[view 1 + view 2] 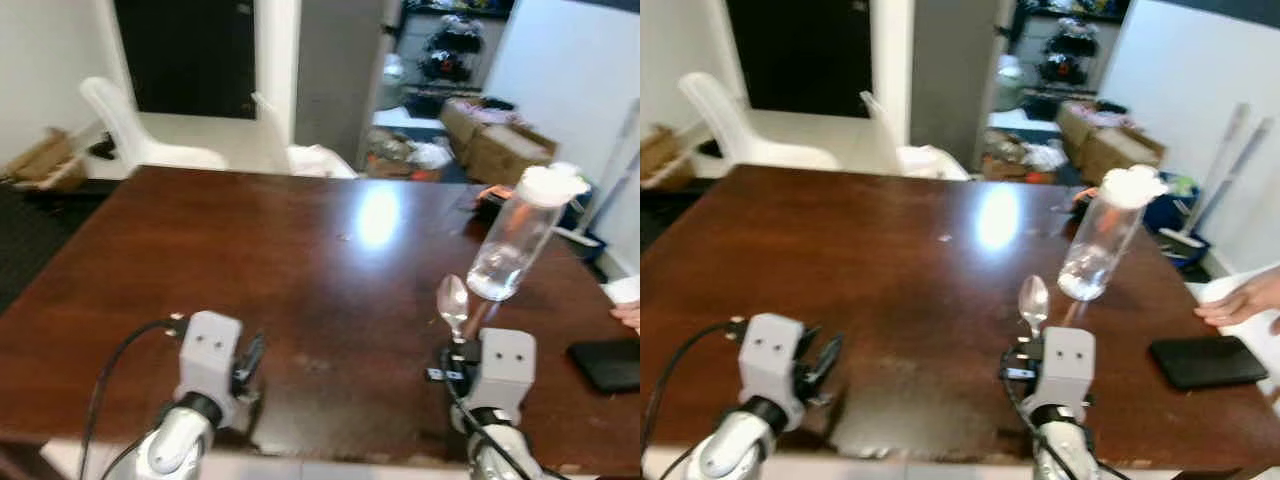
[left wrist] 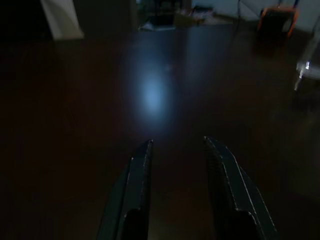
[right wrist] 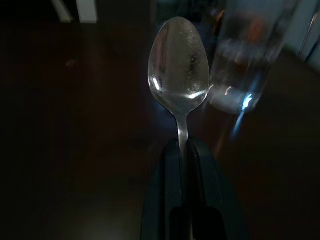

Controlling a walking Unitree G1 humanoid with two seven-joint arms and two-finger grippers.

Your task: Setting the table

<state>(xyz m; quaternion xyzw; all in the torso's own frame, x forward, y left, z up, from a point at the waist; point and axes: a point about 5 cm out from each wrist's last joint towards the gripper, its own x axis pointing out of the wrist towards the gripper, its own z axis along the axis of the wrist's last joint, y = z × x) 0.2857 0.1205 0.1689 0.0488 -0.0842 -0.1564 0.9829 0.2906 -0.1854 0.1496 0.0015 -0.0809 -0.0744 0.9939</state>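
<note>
So the right gripper [image 3: 184, 150] has its two black fingers pinched tight on the handle of a shiny silver metal spoon [image 3: 178, 70], bowl sticking up past the fingertips. In the left eye view that spoon [image 1: 453, 300] sits lower right of centre, held over the dark brown wooden table [image 1: 280, 260], just beside the base of a clear plastic bottle with a white cap [image 1: 515, 240]. The bottle looks tilted, cap leaning toward the upper right of the frame, but it's blurry, so I can't tell whether it rests on the table or not.

The left gripper [image 2: 177, 147] is down at the lower left, near the table's front edge, fingers spread apart with nothing between them, just bare tabletop with a glare spot ahead.

Other stuff: a flat black phone-like slab [image 1: 1208, 361] lies on the table at the right edge, and a person's hand [image 1: 1248, 300] rests just above it. White plastic chairs [image 1: 150, 135] stand behind the far side of the table, cardboard boxes [image 1: 495, 135] at upper right.
</note>
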